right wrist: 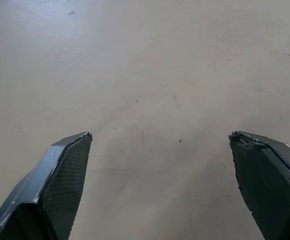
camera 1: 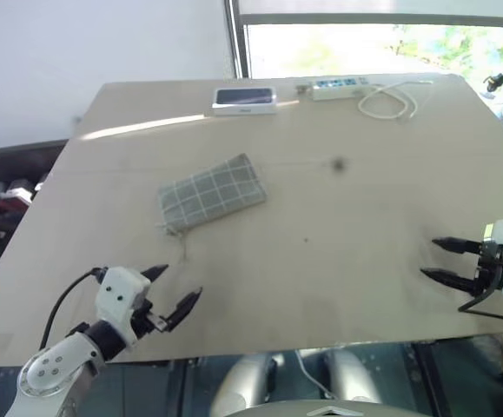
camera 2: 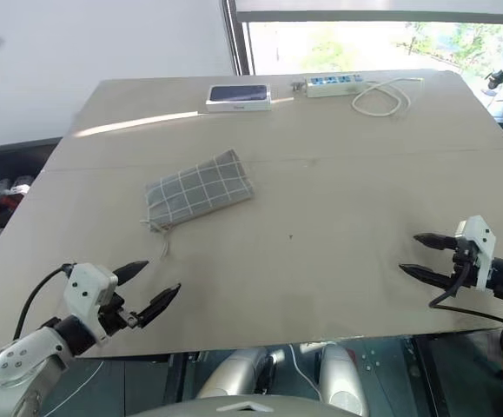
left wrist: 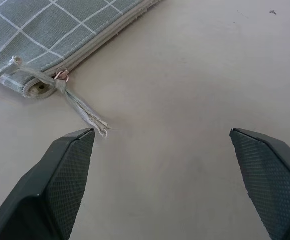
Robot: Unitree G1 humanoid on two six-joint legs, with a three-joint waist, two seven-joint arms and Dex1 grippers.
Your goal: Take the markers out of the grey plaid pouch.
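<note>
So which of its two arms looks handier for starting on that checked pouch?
The left. Its open claw sits just short of the pouch, with the zip tassel right before its fingers. The right claw, also open, faces bare table far across from it.

A pale tan table (camera 1: 338, 261) spreads before me, a streak of sunlight crossing its far left part. Beyond it stands a white wall (camera 1: 95, 39) and, to the right, a bright window (camera 1: 381, 48) with green foliage outside.
</note>
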